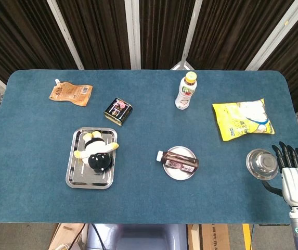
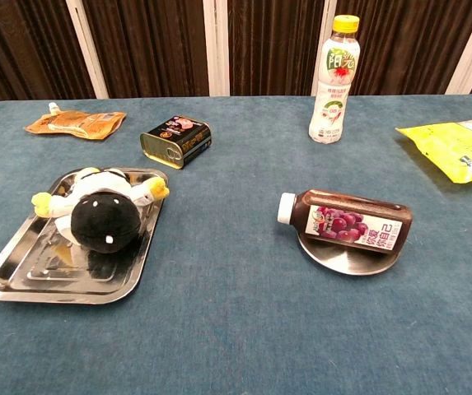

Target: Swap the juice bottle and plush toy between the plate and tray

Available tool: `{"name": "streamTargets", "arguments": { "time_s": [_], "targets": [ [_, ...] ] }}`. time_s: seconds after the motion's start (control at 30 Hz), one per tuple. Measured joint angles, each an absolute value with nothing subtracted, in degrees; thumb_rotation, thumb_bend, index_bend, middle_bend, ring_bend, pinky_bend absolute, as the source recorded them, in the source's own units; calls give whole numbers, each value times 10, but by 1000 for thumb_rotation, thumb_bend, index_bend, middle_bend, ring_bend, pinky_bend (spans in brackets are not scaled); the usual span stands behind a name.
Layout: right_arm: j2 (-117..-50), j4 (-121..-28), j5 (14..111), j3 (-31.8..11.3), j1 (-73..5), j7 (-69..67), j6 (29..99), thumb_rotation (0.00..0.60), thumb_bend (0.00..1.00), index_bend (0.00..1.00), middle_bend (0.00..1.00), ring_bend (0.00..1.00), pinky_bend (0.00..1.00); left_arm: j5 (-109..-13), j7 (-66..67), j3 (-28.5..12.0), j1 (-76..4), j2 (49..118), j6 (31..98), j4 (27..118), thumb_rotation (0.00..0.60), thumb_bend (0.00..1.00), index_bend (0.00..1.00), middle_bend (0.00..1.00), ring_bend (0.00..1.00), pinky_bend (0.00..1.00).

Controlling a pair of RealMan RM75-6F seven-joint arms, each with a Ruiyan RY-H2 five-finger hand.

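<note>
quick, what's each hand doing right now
Left hand: not in view in either camera.
Right hand: open, fingers extended, holding nothing, beside the small metal bowl.

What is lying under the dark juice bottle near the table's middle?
The dark grape juice bottle lies on its side on a small round metal plate. Only the plate's rim shows; its centre is covered by the bottle, so anything there cannot be seen.
</note>
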State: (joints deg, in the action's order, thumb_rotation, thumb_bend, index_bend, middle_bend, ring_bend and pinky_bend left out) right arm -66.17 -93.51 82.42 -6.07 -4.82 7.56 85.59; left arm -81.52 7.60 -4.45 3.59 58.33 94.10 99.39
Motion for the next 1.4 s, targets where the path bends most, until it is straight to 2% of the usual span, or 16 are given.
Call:
{"name": "streamTargets", "arguments": {
  "time_s": [0.3, 0.77, 0.97, 1.2, 1.4],
  "targets": [
    [-658, -950, 815, -60, -43, 90, 857, 600, 73, 84, 32, 0, 0, -852, 60, -38, 44, 584, 969, 987, 600, 123, 148, 0, 0, 29],
    [-655, -981, 809, -53, -44, 59, 837, 600, 72, 83, 32, 0, 0, -829, 67, -44, 38, 587, 952, 990, 600, 123, 144, 0, 0, 29],
    [-655, -1019, 807, -46, -67, 55, 778, 600, 72, 84, 32, 0, 0, -814, 68, -50, 36, 588, 947, 989, 600, 123, 141, 0, 0, 29],
    [-674, -1092, 748, -66, -126, 161, 710, 600, 72, 84, 32, 0, 0, -794, 65, -56, 30, 587, 929, 986, 600, 123, 138, 0, 0, 32],
    [-728, -1140, 637, -102, -191, 290, 686, 600, 72, 87, 40, 4, 0, -778, 58, -64, 25, 584, 919, 984, 600, 123, 138, 0, 0, 31]
  ]
}}
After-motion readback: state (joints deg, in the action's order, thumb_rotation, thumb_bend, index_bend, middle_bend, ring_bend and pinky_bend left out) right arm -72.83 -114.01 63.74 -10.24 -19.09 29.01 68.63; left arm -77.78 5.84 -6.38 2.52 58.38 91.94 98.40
